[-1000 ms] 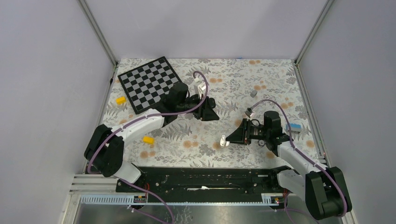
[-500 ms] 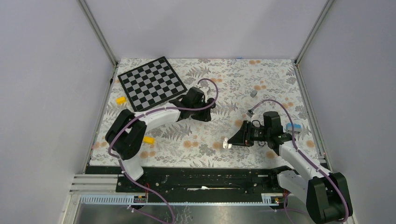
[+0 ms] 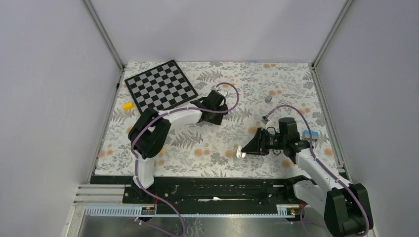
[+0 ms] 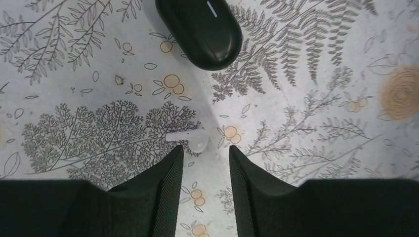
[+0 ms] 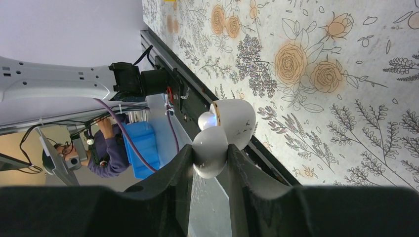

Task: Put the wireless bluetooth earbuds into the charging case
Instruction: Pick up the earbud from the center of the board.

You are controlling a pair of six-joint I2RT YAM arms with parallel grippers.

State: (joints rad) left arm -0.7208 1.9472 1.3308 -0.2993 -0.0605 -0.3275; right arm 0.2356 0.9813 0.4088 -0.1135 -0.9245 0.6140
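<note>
One white stemmed earbud (image 4: 190,138) lies on the flowered cloth, just beyond the tip of one finger (image 4: 170,168) of my left gripper (image 4: 205,148). That gripper is open over the cloth with nothing between its jaws, and in the top view it (image 3: 217,106) is at mid-table. My right gripper (image 5: 210,150) is shut on the white charging case (image 5: 234,123), whose lid stands open. It holds the case (image 3: 239,151) in the air near the table's front edge. A second earbud shows in the case.
A black oval case (image 4: 202,29) lies on the cloth a little beyond the earbud. A checkerboard (image 3: 160,89) and a yellow block (image 3: 128,105) are at the back left. At the right are a small grey piece (image 3: 268,98) and a blue block (image 3: 310,134).
My left arm has stretched farther back and right, its elbow swinging in toward mid-table, and its jaws have narrowed slightly. My right gripper has shifted a little with the case still in it.
</note>
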